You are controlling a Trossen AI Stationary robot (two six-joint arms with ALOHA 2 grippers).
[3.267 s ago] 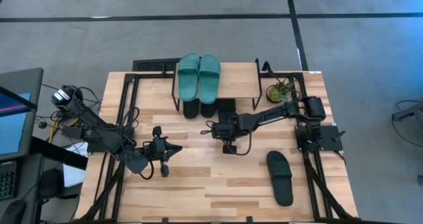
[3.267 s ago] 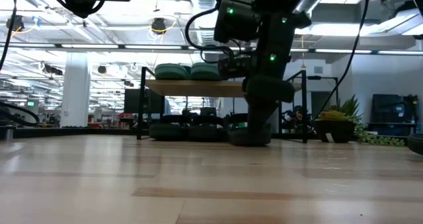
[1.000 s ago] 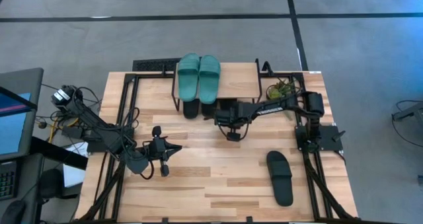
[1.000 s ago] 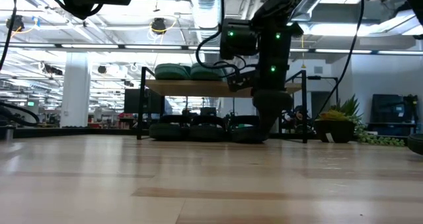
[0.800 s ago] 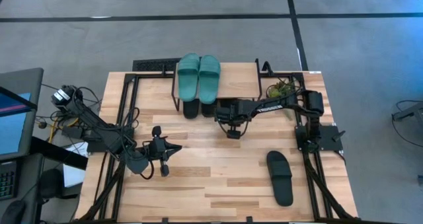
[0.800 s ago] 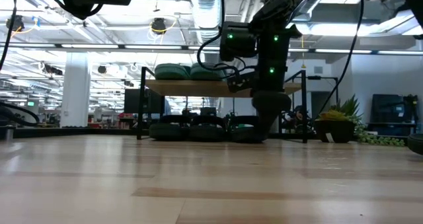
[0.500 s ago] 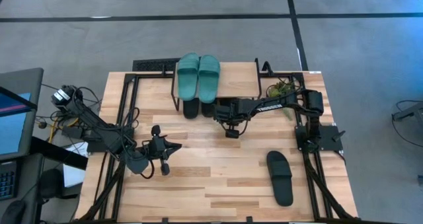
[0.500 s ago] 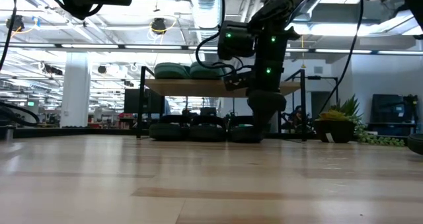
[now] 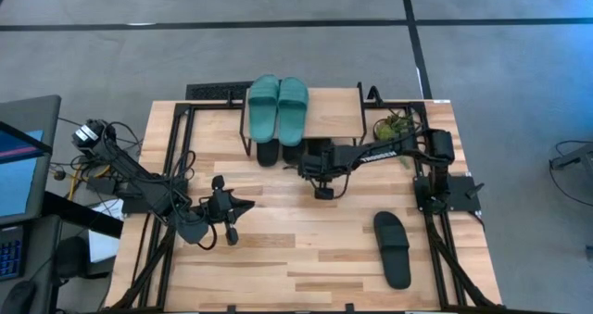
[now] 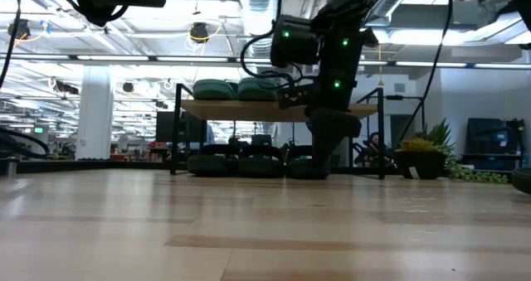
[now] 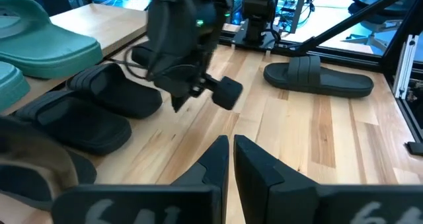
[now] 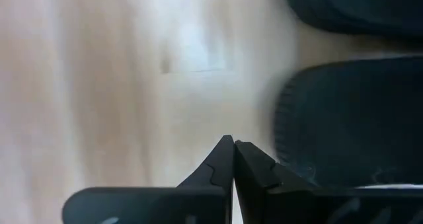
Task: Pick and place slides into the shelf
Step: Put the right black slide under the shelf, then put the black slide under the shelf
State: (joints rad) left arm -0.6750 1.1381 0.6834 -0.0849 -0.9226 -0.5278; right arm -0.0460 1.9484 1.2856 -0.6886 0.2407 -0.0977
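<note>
- The right gripper (image 9: pixel 309 169) reaches across the table (image 9: pixel 278 249) to the front edge of the shelf (image 9: pixel 334 115), its fingers pressed together with nothing between them (the right wrist view shows the two tips meeting over bare wood)
- In that wrist view a black slide (image 12: pixel 357 121) lies just beside the closed fingertips (image 12: pixel 228 154), not touching them, and a second dark one (image 12: pixel 357 6) sits next to it
- The teal-green pair (image 9: pixel 278 106) lies side by side on the shelf's top board, at its left end
- Under the board, black slides (image 9: pixel 278 154) poke out at the front; in the left wrist view three dark ones (image 11: pixel 99 105) lie in a row there, below the green pair (image 11: pixel 46 49)
- One more black slide (image 9: pixel 392 248) lies alone on the table's right side, well apart from the shelf and toward the near edge
- The left gripper (image 9: pixel 231 236) waits over the left part of the table, away from every slide; its fingers (image 11: pixel 215 161) stand nearly together, only a thin slit between them, gripping nothing
- From the low view, the right arm (image 10: pixel 332 74) hangs in front of the shelf (image 10: pixel 274 109), its lower end close to the table beside the dark slides under the board
- A small potted plant (image 9: pixel 394 126) stands at the shelf's right end
</note>
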